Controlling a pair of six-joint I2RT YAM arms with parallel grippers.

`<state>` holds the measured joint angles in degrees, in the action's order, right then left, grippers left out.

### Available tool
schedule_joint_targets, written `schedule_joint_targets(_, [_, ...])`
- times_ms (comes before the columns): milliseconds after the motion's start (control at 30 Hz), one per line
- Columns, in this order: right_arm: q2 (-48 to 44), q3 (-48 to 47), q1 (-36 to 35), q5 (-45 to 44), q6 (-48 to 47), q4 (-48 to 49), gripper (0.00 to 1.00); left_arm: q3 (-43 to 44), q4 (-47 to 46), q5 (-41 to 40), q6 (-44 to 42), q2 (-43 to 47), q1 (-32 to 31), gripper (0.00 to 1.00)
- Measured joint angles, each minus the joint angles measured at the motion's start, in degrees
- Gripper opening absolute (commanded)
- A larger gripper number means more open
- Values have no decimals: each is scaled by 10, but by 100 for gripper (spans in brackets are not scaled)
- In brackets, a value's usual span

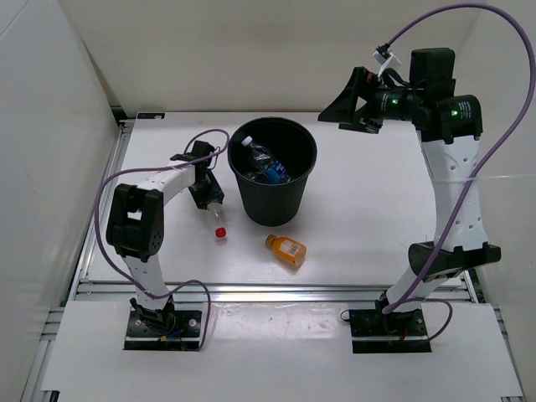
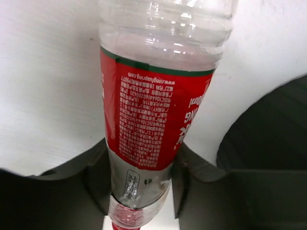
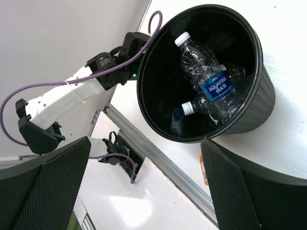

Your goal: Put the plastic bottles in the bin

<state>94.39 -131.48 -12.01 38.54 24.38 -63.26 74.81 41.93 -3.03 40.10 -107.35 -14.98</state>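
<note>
- Bottle with the red label (image 2: 153, 115) lies between the fingers of the left gripper (image 2: 139, 175), which press its sides near the neck. Its red cap (image 1: 220, 232) pokes out in front of them.
- It looks empty and thin-walled, so I judge it light, slick and easily dented. A gentle squeeze on the ribbed body should do.
- Bin (image 1: 272, 205) stands just right of that gripper, with bottles with blue labels (image 3: 218, 86) inside.
- Orange bottle (image 1: 286, 249) lies apart, past the cap.
- Right gripper (image 1: 347, 113) hovers high with its jaws apart and empty, the bin below it.
</note>
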Motion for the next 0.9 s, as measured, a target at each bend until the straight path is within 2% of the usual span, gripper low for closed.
schedule_joint_targets(167, [0, 10, 0, 9, 0, 1, 100, 8, 69, -60, 35, 25, 0, 46])
schedule_joint_targets(267, [0, 19, 0, 11, -1, 2, 100, 62, 140, -101, 60, 70, 2, 49])
schedule_joint_targets(367, [0, 34, 0, 10, -2, 2, 100, 200, 189, -129, 78, 112, 3, 50])
schedule_joint_targets(500, [2, 48, 0, 9, -2, 0, 100, 405, 161, -143, 82, 153, -1, 59])
schedule_joint_targets(633, [10, 49, 0, 6, -2, 0, 100, 463, 103, -146, 65, 185, -43, 60])
schedule_joint_targets(767, [20, 49, 0, -2, -2, -1, 100, 502, 77, -140, 46, 131, -113, 63])
schedule_joint_targets(900, [22, 49, 3, -13, -4, -3, 100, 525, 70, -138, 17, 20, -171, 70])
